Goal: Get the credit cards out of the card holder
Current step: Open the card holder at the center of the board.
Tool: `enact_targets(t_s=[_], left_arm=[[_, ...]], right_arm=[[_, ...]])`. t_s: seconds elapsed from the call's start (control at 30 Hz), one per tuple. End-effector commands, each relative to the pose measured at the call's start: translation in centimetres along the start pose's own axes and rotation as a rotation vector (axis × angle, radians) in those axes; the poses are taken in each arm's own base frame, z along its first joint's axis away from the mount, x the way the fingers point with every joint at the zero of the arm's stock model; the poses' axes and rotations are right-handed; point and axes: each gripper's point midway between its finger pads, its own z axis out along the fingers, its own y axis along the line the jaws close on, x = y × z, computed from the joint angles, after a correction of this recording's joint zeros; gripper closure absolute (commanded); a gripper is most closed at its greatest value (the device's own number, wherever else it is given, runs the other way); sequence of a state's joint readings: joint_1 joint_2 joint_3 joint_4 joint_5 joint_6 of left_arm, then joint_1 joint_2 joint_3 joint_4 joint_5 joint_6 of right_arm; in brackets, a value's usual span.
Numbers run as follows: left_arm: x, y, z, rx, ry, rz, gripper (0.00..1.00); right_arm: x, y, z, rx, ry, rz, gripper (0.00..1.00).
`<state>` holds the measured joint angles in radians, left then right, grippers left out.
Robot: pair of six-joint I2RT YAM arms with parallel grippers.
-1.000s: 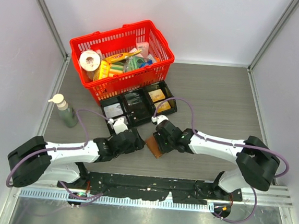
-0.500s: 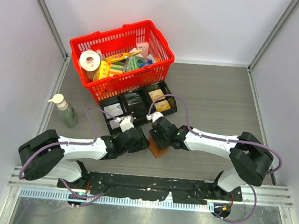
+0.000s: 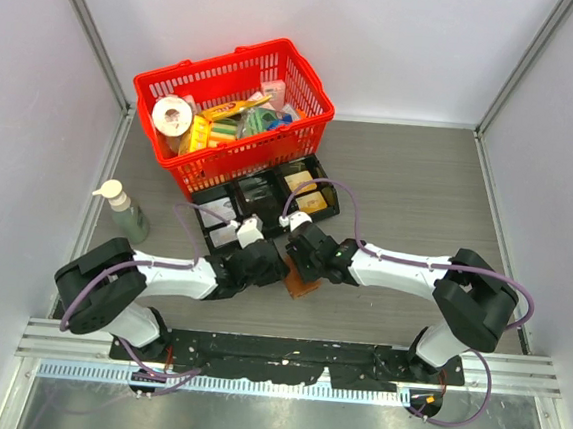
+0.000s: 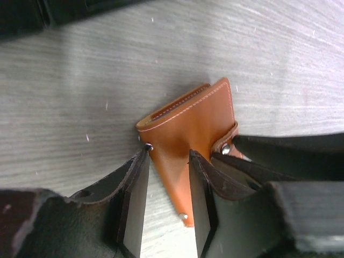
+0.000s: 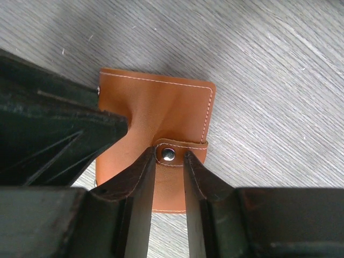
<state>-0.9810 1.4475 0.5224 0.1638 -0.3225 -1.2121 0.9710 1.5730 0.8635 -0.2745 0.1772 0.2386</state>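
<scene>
1. Holder [image 4: 188,121]: brown leather, folded, on the counter [image 4: 279,48] between both tools, near the tray [image 3: 228,214].
2. Left tool [image 4: 168,156]: closing over the holder's left edge, not yet gripping it.
3. Right tool [image 5: 168,158]: closing on the holder's snap tab [image 5: 171,153], not yet pinching it.

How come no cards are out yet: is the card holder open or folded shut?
Folded shut: the card holder shows only its brown outer face, the snap strap wrapped over its edge, no card in sight.
</scene>
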Motion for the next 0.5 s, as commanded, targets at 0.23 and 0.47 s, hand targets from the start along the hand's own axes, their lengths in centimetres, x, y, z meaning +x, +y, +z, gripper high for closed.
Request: enact_targets(t_s=[0.23,0.47], left_arm=[[-1.4,0.7,1.0,-0.044,0.004,0.086,0.57],[-0.3,-0.1,0.7,0.001,0.064,0.048,0.32]], right_arm=[[2.4,-1.2,-0.7,0.072,0.07,0.111,0.82],[1.7,-1.6,-0.6,0.111,0.04,0.185,0.92]])
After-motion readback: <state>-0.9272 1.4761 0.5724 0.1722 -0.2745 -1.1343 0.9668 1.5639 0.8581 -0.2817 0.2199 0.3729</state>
